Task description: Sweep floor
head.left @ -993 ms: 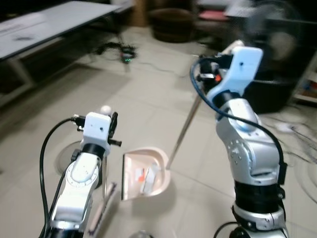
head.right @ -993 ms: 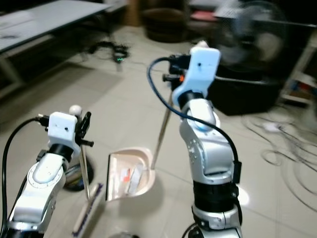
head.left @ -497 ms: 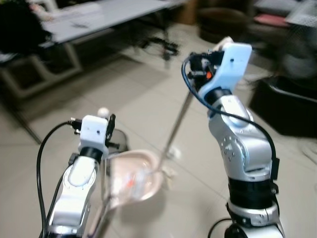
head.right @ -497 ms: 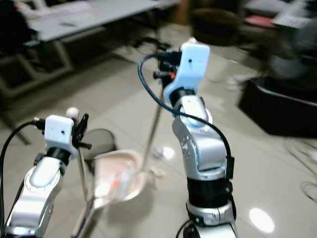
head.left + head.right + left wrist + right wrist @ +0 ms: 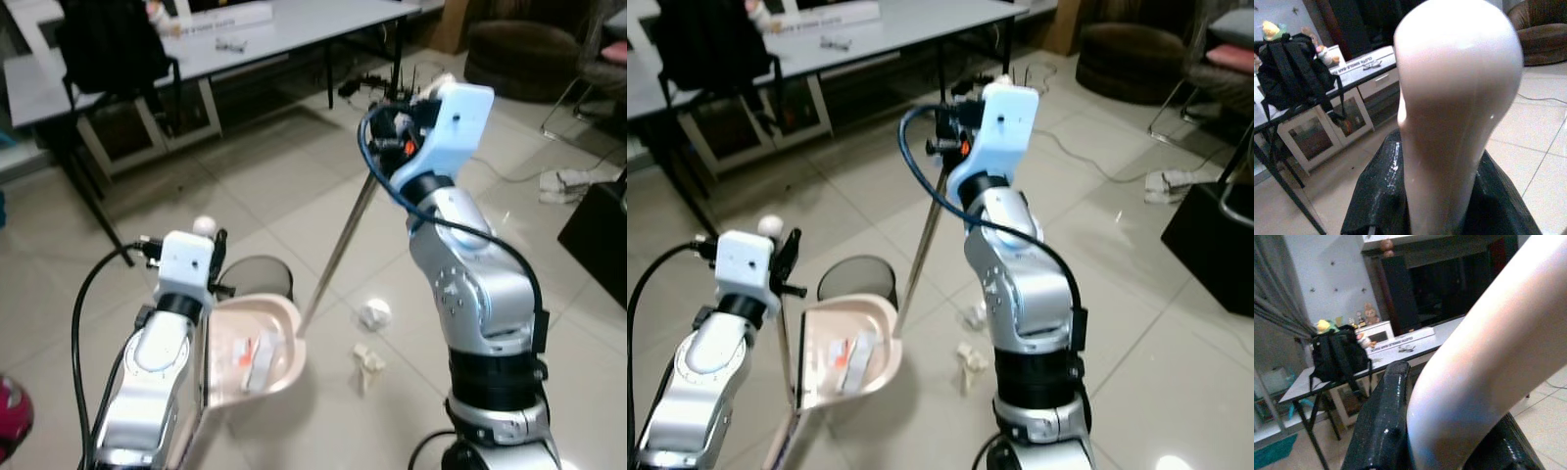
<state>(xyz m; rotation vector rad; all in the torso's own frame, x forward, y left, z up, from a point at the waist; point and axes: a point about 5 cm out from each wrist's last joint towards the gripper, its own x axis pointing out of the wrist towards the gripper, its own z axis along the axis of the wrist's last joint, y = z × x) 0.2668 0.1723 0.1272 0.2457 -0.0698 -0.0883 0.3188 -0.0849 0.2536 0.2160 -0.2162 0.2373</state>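
Wrist views: my left fingers [image 5: 1376, 205] clamp the glossy pink broom handle [image 5: 1457, 107]; right fingers [image 5: 1383, 431] clamp the smooth dustpan handle [image 5: 1484, 367]. Head view: crumpled white paper scraps [image 5: 370, 338] on tiled floor [image 5: 294, 196].

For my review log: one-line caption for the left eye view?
Right pincer holds the dustpan by its pole; left pincer grips a handle; paper scraps lie on tiles.

You stand on a glossy tiled floor [image 5: 294, 186]. A long grey table [image 5: 255, 34] carries a black backpack [image 5: 113, 44]. A dark round pouf [image 5: 514, 59] sits behind.

Even indoor light, blurred close-ups
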